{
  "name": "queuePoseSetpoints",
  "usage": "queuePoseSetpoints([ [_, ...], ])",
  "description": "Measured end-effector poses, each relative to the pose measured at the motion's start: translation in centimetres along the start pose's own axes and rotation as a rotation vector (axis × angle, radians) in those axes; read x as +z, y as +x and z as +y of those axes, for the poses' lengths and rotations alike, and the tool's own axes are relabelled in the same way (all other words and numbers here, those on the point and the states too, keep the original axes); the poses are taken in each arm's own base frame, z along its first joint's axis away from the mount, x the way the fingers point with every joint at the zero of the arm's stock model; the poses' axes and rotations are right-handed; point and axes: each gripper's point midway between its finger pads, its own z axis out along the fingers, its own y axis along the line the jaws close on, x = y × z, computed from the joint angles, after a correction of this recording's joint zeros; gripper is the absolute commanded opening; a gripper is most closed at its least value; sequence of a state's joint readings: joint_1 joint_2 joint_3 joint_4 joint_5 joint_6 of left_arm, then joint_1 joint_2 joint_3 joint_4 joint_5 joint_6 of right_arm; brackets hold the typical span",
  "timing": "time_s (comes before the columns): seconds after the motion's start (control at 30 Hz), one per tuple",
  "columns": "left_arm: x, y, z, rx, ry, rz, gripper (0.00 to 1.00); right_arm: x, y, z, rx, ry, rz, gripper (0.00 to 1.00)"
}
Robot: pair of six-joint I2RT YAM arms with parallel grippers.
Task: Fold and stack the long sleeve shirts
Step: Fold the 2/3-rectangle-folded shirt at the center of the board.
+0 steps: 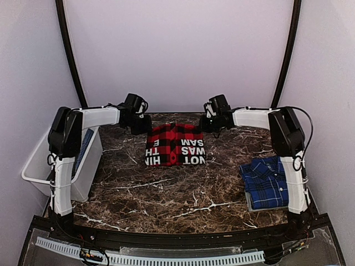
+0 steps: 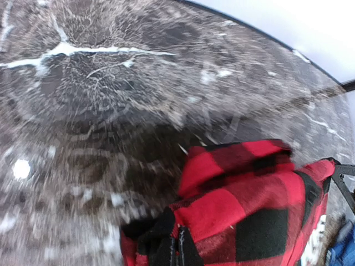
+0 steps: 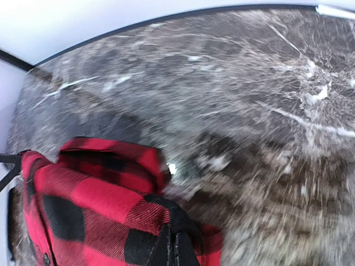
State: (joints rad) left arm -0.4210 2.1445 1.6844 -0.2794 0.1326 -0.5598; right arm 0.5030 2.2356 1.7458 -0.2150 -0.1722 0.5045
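The red-and-black checked shirt lies partly folded at the table's far middle, white block letters showing on its near half. My left gripper is shut on its far left corner. My right gripper is shut on its far right corner. Both hold the cloth's far edge raised a little above the marble. The blue-and-navy plaid shirt lies folded at the right, near the right arm's base.
A white plastic bin stands on the table at its left edge beside the left arm. The table is dark marble with white veins. A black frame post rises on each side at the back.
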Motion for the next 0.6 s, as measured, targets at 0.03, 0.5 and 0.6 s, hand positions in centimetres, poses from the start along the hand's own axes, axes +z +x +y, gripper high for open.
queuePoseSetpoints([
  [0.03, 1.6, -0.2, 0.5, -0.003, -0.009, 0.004, 0.0, 1.2, 0.0, -1.0, 0.01, 0.008, 0.008, 0.0],
  [0.5, 5.3, 3.3, 2.1, -0.04, -0.002, 0.046, 0.0, 2.9, 5.2, -3.1, 0.057, -0.051, 0.093, 0.0],
  [0.6, 2.7, 7.1, 1.3, -0.033, 0.001, 0.094, 0.0, -0.6, 9.5, -2.3, 0.058, -0.053, 0.149, 0.0],
])
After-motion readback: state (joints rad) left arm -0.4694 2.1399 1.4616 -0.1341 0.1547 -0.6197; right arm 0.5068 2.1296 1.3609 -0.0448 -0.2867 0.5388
